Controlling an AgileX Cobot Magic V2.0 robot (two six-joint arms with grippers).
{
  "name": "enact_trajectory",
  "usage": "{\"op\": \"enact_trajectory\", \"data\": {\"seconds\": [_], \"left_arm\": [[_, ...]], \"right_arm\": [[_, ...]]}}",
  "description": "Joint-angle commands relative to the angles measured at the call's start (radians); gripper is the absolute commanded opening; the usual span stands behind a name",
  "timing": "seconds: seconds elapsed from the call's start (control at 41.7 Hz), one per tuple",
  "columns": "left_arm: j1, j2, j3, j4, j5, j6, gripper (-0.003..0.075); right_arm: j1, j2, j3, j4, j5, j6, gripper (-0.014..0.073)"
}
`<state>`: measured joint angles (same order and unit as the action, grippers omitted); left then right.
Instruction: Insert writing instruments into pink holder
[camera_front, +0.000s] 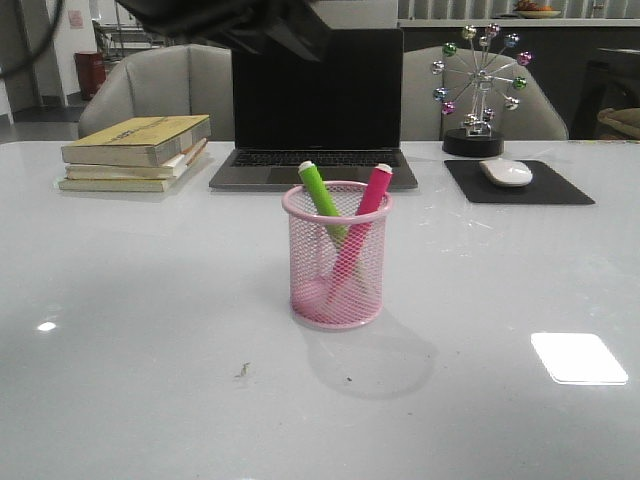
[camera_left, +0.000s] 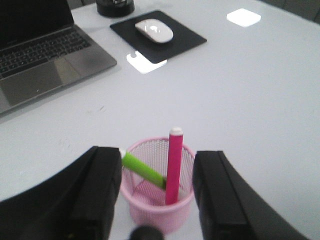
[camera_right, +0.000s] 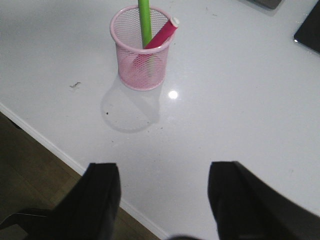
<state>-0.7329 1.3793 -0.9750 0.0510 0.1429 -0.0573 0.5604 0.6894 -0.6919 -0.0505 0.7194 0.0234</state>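
Note:
The pink holder (camera_front: 336, 265) stands upright at the table's middle. Both markers lean inside it, crossed: the lime green marker (camera_front: 322, 198) tips left and the magenta marker (camera_front: 366, 213) tips right, white ends above the rim. In the left wrist view my left gripper (camera_left: 157, 160) hangs open above the pink holder (camera_left: 156, 200), its black fingers on either side, holding nothing; the green marker (camera_left: 143, 171) and magenta marker (camera_left: 174, 165) show between them. My right gripper (camera_right: 164, 172) is open and empty over the table's near edge, well away from the pink holder (camera_right: 141, 56).
Behind the holder sits an open laptop (camera_front: 315, 105). A stack of books (camera_front: 135, 152) lies back left. A white mouse (camera_front: 506, 172) rests on a black pad (camera_front: 517, 183) back right, beside a ferris-wheel ornament (camera_front: 478, 90). The table's front edge (camera_right: 60, 150) drops to the floor.

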Motion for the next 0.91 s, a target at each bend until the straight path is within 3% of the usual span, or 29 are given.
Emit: {"op": "enact_trajectory", "data": {"seconds": [0.0, 0.144, 0.216, 0.552, 0.888], "left_arm": [[-0.006, -0.148, -0.052, 0.016, 0.183, 0.003, 0.0405], [-0.006, -0.311, -0.039, 0.040, 0.410, 0.003, 0.0405], [-0.006, -0.383, -0.005, 0.040, 0.452, 0.003, 0.0405], [-0.006, -0.672, 0.234, 0.048, 0.462, 0.003, 0.0405], [-0.006, -0.725, 0.309, 0.058, 0.483, -0.010, 0.0400]], "right_arm": [[0.000, -0.003, -0.027, -0.011, -0.066, -0.005, 0.0497], [0.000, -0.003, -0.027, -0.011, -0.066, -0.005, 0.0497], [0.000, -0.003, -0.027, -0.011, -0.066, -0.005, 0.0497], [0.000, -0.003, -0.027, -0.008, -0.067, -0.005, 0.0497], [0.000, -0.003, -0.027, -0.030, -0.070, -0.005, 0.0479]]}}
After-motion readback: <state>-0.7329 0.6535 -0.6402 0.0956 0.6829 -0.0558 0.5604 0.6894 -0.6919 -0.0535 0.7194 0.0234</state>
